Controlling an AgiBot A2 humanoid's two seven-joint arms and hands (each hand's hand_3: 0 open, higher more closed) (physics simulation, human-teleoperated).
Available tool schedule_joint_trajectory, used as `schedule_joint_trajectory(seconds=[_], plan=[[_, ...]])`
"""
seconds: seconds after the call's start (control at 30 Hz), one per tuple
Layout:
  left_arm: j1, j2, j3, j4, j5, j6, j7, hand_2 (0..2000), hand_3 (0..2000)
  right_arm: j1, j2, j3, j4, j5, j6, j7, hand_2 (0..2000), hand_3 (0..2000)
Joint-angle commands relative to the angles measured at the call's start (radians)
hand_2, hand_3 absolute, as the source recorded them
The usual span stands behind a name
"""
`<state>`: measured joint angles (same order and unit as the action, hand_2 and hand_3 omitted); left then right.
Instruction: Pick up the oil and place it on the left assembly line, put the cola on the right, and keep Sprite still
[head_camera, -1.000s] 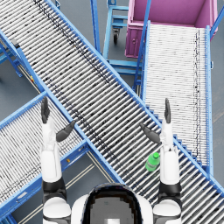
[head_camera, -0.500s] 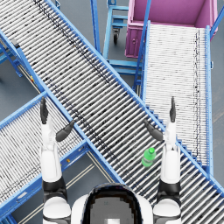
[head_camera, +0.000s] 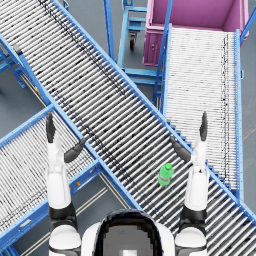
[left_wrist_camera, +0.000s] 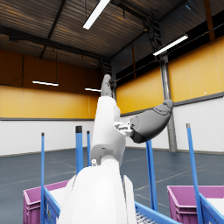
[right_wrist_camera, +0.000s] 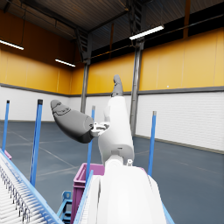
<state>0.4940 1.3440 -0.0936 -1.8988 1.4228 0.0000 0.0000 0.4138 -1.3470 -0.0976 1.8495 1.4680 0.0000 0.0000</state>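
Observation:
A green bottle (head_camera: 165, 174) with a green cap lies on the rollers of the main diagonal conveyor (head_camera: 100, 100), just left of my right forearm. My right hand (head_camera: 196, 140) is raised above the conveyor's right edge, fingers straight and thumb spread, holding nothing. My left hand (head_camera: 59, 140) is raised the same way over the left side belt, empty. The wrist views show the left hand (left_wrist_camera: 131, 118) and the right hand (right_wrist_camera: 94, 118) held upright against the hall. No oil or cola is in view.
A left side conveyor (head_camera: 22, 160) and a right side conveyor (head_camera: 200, 85) branch off the main belt. A purple bin (head_camera: 195, 20) stands at the far end of the right conveyor. Blue frame rails (head_camera: 112, 30) stand beyond.
The green bottle has slid along the belt toward the upper left in the picture. Both arms have stayed raised, the right hand shifting slightly to the right.

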Motion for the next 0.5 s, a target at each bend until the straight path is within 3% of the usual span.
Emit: schedule_joint_trajectory(seconds=[0.03, 0.23, 0.5], plan=[[0.002, 0.0, 0.0, 0.001, 0.0, 0.0, 0.0, 0, 0, 0.002, -0.001, -0.001, -0.002, 0.0, 0.0, 0.0, 0, 0], [0.032, 0.0, -0.002, 0.007, 0.0, 0.0, 0.0, 0, 0, 0.025, -0.002, -0.002, 0.005, 0.0, 0.0, 0.0, 0, 0], [0.01, 0.007, -0.01, -0.007, 0.0, 0.0, 0.0, 0, 0, 0.013, -0.008, -0.002, 0.009, 0.0, 0.0, 0.0, 0, 0]])
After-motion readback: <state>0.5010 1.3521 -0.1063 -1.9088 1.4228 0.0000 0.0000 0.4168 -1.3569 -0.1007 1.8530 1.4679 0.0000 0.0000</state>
